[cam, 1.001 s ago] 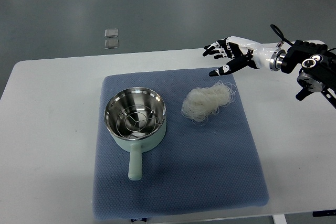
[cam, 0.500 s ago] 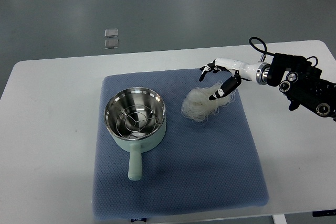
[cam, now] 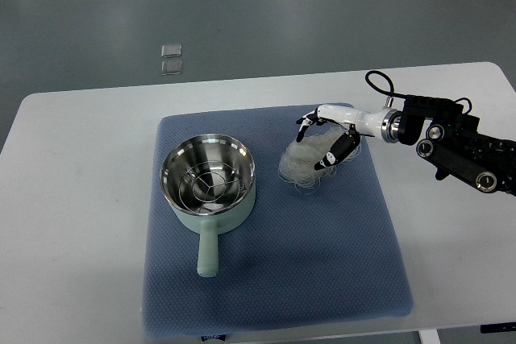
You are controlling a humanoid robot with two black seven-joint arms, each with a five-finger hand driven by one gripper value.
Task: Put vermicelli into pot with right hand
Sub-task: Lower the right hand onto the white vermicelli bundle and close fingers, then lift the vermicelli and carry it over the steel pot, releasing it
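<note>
The vermicelli [cam: 310,159] lies as a loose white nest on the blue mat [cam: 274,279], just right of the pot [cam: 209,184] and not touching it. The pot stands upright on the mat with a wire rack inside and its handle pointing toward the robot; it contains no noodles.

Change over the last second: the right hand [cam: 326,136] has travelled from a position above the table beyond the mat's far-right corner, down and leftward, and now sits directly over the nest. This indicates the reach phase is complete and the grasp phase is starting.

Finger state: the fingers [cam: 305,122] are partly curled and arch over the top of the nest, with the thumb on the nest's right side. The tips appear to touch the strands. The digits are not yet closed, and the nest remains flat on the mat, so no secure grip is judged to exist yet.

The left arm is out of view.
</note>
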